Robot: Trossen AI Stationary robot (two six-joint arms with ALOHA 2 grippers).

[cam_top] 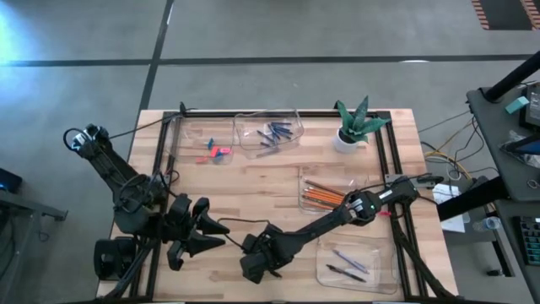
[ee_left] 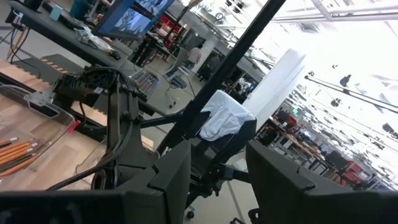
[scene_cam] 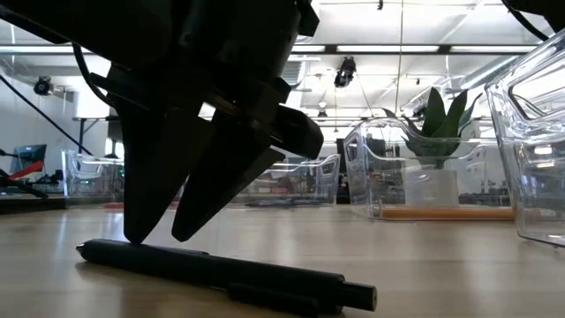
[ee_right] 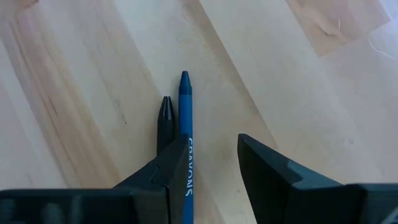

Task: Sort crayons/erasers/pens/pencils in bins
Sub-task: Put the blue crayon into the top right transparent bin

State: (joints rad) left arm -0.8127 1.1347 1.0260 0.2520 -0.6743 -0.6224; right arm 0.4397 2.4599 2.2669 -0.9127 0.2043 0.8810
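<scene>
A dark pen [scene_cam: 221, 269] and a blue crayon [ee_right: 185, 118] lie side by side on the wooden table near its front edge; the pen's tip [ee_right: 166, 115] shows beside the crayon. My right gripper [ee_right: 213, 149] slants down over them, open. One of its fingers [ee_right: 177, 165] covers their near parts, and its tips [scene_cam: 163, 231] stand right at the pen. My left gripper [cam_top: 207, 232] is raised at the front left, open and holding nothing. Its fingers [ee_left: 177, 168] point out into the room. My right gripper comes from above, slanting down, with its fingers spread. One fingertip [scene_cam: 139, 234] reaches down to the top of the pen near its writing end [scene_cam: 106, 250]. I cannot tell whether it touches. Pen and crayon lie flat on the table.
Four clear bins stand on the table: one at the far left [cam_top: 207, 139] with pink and blue erasers, one beside it [cam_top: 270, 131] with crayons, one at the right [cam_top: 329, 194] with orange pencils, and one at the front right [cam_top: 354, 262] with pens. A potted plant [cam_top: 354, 127] stands at the back.
</scene>
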